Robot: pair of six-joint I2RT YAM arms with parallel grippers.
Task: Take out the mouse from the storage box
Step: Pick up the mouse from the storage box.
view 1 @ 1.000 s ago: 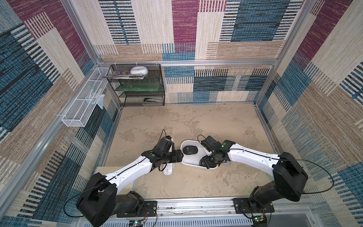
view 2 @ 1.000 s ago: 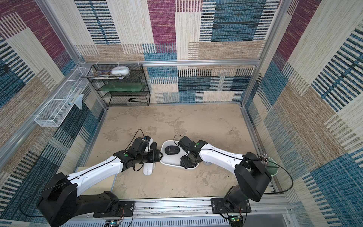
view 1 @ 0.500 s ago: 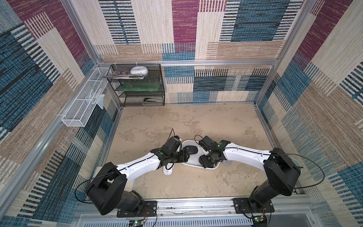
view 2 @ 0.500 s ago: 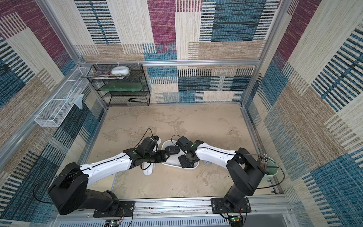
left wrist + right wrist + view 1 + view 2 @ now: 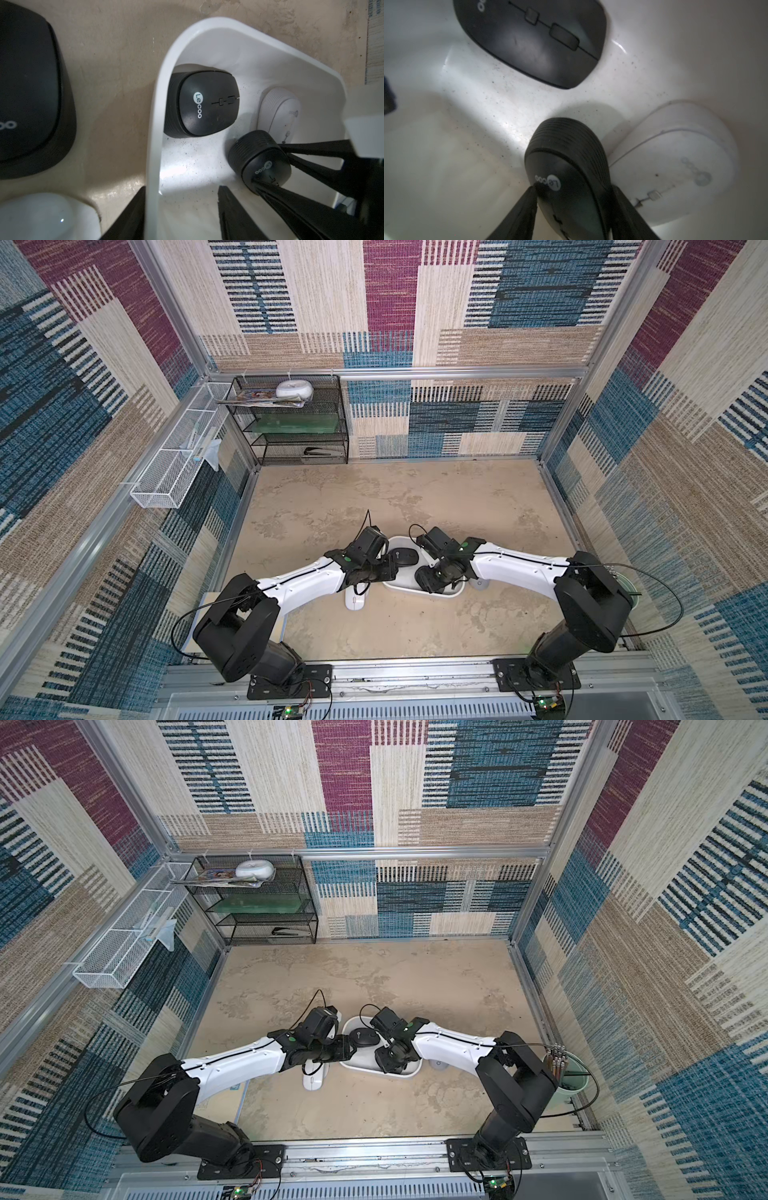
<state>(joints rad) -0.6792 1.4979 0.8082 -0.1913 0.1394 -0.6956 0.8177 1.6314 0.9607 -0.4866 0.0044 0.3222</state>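
Top views: even diffuse light from above, sharp throughout, no glare. Wide-lens bowing in the frame posts far from the storage box (image 5: 411,591); only faint soft shadows on the bench (image 5: 415,497) right beside it. Left wrist view: hot white patch on the box floor, box rim slightly soft, black mouse (image 5: 27,89) outside the box dark and defocused. Right wrist view: dim, soft all over, same hot patch mid-box. Mouse between the open right pincer's fingers throws a round shadow onto the box floor; white mouse (image 5: 675,166) beside it washed out, low contrast.
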